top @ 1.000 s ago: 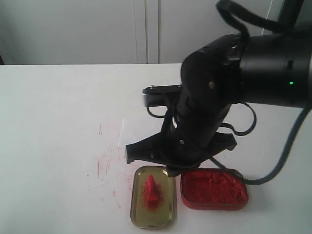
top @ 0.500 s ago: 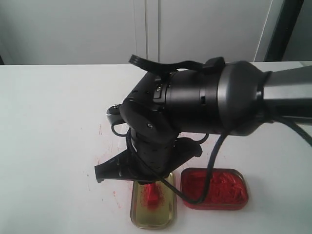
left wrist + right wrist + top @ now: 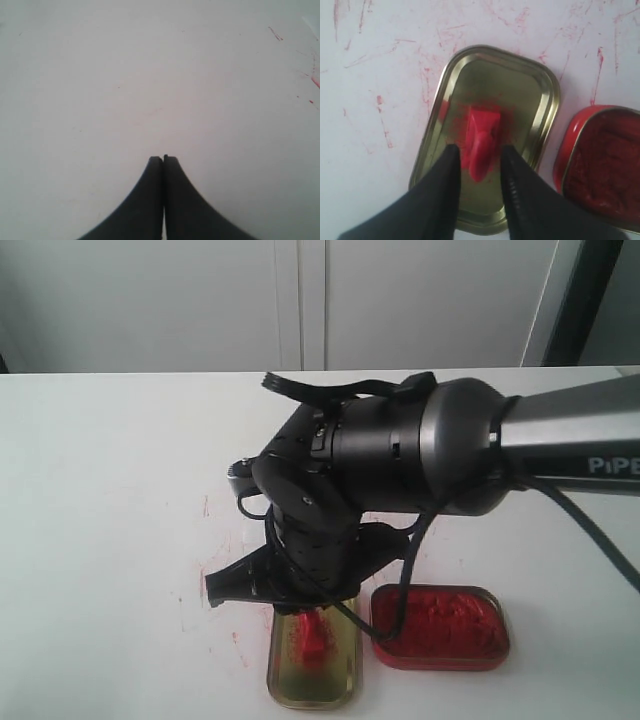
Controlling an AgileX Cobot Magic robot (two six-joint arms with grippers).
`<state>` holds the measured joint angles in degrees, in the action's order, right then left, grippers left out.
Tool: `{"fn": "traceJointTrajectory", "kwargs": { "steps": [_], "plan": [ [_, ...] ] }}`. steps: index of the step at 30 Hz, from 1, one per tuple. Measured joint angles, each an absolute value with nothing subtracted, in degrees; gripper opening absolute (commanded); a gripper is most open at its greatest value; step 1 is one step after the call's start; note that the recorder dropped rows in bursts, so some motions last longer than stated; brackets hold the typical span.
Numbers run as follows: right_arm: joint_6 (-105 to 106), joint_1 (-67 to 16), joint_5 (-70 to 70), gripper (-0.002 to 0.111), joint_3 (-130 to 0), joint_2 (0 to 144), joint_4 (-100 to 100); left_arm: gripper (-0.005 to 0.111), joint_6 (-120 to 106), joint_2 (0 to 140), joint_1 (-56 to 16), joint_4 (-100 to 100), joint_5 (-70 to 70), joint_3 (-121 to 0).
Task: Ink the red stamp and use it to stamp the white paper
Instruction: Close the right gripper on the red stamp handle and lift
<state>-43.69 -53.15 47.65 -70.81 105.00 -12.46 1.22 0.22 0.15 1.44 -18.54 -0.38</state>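
Observation:
The red stamp [image 3: 481, 142] stands in the yellowish tin lid [image 3: 530, 85], its handle smeared with ink; the exterior view also shows the stamp [image 3: 313, 637]. My right gripper [image 3: 480, 151] is open, one finger on each side of the stamp's handle with small gaps left. In the exterior view the black right arm [image 3: 370, 480] hangs over the lid [image 3: 310, 685] and hides the fingers. Elsewhere, above bare table, my left gripper [image 3: 163, 158] is shut with nothing in it. The white paper is hidden behind the right arm.
The red ink-filled tin [image 3: 440, 627] sits right beside the lid, and the right wrist view shows that tin [image 3: 605, 155] too. Red ink smears [image 3: 212, 575] mark the table to the left of the lid. A black cable [image 3: 590, 530] trails from the arm.
The right arm has swung left from above the ink tin and come down over the lid, where it covers the paper. The stamp has not moved.

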Motion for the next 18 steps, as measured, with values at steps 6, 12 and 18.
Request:
{"fn": "traceJointTrajectory", "kwargs": {
  "steps": [6,12,18],
  "plan": [
    [-42.81,-52.92,47.48,0.028,-70.81,105.63,-11.56,0.000,1.22,0.22,0.15,1.44,-18.54,-0.38],
    [-42.81,-52.92,47.39,0.028,-70.81,107.39,-11.14,0.000,1.22,0.22,0.15,1.44,-18.54,-0.38],
    [-42.81,-52.92,47.10,0.028,-70.81,109.17,-10.49,0.000,1.22,0.22,0.15,1.44,-18.54,-0.38]
  ]
}}
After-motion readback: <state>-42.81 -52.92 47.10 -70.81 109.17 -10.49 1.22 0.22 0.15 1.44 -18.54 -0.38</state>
